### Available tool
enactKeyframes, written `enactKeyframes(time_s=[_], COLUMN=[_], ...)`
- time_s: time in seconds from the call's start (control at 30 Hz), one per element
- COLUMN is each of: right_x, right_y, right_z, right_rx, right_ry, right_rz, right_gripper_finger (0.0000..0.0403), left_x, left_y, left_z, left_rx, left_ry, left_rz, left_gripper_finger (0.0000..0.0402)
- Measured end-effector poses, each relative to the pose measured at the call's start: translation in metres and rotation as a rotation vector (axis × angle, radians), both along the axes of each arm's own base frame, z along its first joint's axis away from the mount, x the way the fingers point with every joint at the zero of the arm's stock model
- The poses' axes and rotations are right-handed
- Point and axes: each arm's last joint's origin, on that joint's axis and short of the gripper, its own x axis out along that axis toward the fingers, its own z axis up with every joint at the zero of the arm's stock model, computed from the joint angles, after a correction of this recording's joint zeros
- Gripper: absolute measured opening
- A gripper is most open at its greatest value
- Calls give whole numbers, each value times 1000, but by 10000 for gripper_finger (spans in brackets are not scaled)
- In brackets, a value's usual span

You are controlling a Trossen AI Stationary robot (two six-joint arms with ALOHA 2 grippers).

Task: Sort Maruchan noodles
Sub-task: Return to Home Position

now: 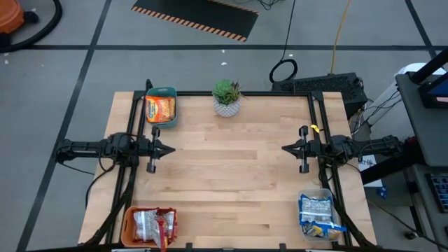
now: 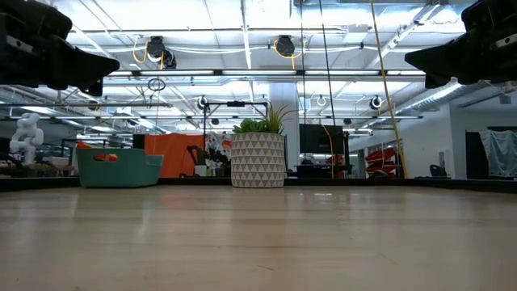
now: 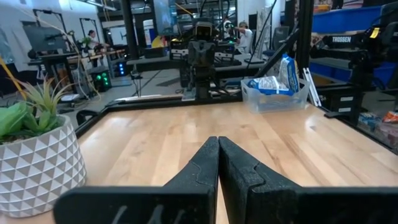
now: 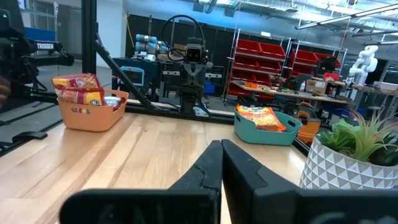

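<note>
Wrist views show left gripper (image 3: 218, 140), right gripper (image 4: 221, 144) closed; low view doesn't.

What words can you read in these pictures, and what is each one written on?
"TROSSEN": on a dark bar, left wrist view.
"TROSSEN": on another dark bar, right wrist view.
Label on the orange bin: too blurred to read.
Print on the noodle packets: too small to read.

A potted plant (image 1: 227, 98) stands near the teal bin (image 1: 169, 91).
</note>
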Motion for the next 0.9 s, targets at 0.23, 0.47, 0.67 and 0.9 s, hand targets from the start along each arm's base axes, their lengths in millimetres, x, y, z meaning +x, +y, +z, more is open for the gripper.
enactKeyframes(time_s=[0.23, 0.47, 0.67, 0.9], right_x=[0, 0, 0, 0], right_y=[0, 0, 0, 0], right_z=[0, 0, 0, 0], right_rx=[0, 0, 0, 0], right_ry=[0, 0, 0, 0], right_rz=[0, 0, 0, 0], right_gripper_finger=[0, 0, 0, 0], left_x=[0, 0, 0, 0], left_y=[0, 0, 0, 0], left_z=[0, 1, 1, 1], left_rx=[13, 1, 3, 5], left_ry=[0, -11, -12, -12], left_rz=[1, 4, 4, 4], left_gripper_finger=[12, 12, 12, 12])
